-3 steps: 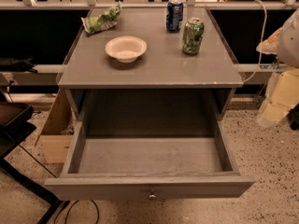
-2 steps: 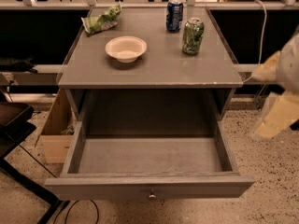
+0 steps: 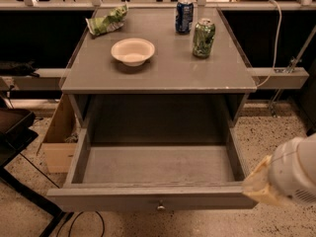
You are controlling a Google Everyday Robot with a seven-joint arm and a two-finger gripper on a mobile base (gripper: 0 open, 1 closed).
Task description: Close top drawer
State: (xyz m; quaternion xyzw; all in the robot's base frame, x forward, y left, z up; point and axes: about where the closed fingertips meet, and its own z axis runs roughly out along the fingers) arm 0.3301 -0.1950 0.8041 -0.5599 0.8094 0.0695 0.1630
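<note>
The top drawer point(image 3: 158, 164) is a wide shallow grey drawer, pulled far out of the cabinet toward the camera. Its inside is bare. Its flat grey front point(image 3: 98, 199) runs along the bottom of the view with a small round metal knob point(image 3: 160, 206) at centre. The gripper point(image 3: 262, 185) is the pale tan end of a white arm point(image 3: 298, 174) at the lower right. It sits right at the front right corner of the drawer. Whether it touches the front I cannot tell. The drawers below are hidden.
On the grey cabinet top point(image 3: 163, 70) stand a white bowl point(image 3: 132, 51), a green can point(image 3: 203, 37), a blue can point(image 3: 183, 16) and a green chip bag point(image 3: 106, 22). A cardboard box point(image 3: 59, 139) sits on the floor at left, beside a black stand point(image 3: 15, 130).
The arm has moved down and toward the camera along the right side, from beside the cabinet top to the drawer's front right corner. The drawer has not moved.
</note>
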